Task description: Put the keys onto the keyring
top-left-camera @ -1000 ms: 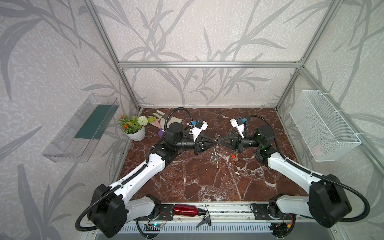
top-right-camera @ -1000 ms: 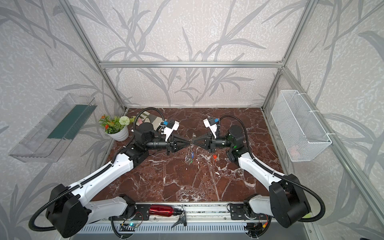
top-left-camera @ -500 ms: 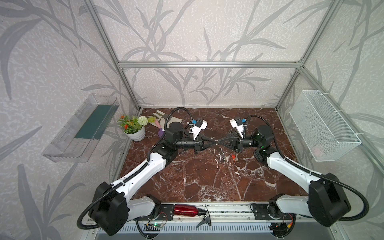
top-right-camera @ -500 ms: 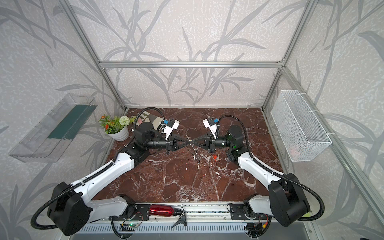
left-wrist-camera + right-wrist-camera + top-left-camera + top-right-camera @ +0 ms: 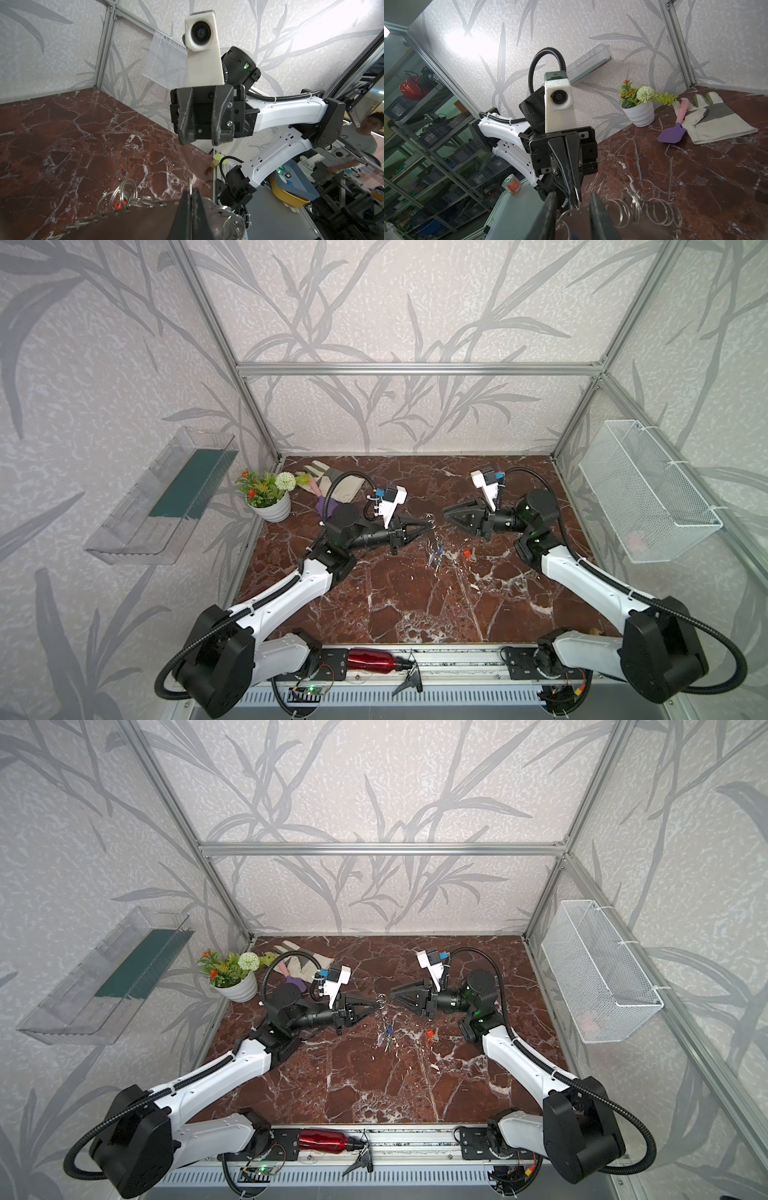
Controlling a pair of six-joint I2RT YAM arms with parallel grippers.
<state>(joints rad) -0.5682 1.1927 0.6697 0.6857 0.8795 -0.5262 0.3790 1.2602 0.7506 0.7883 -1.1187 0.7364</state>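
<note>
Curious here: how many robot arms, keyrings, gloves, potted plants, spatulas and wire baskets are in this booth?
Robot arms: 2
Keyring: 1
Glove: 1
Potted plant: 1
Spatula: 1
Wire basket: 1
Total: 7

The keyring (image 5: 128,220), a flat grey plate edged with steel split rings (image 5: 643,209), hangs above the tabletop (image 5: 395,597) by one ring pinched in the closed left pincer (image 5: 427,525). Silvery keys (image 5: 435,558), one of them blue-tagged, dangle beneath it. A red-orange key (image 5: 468,554) lies alone on the tabletop, near them.
</note>
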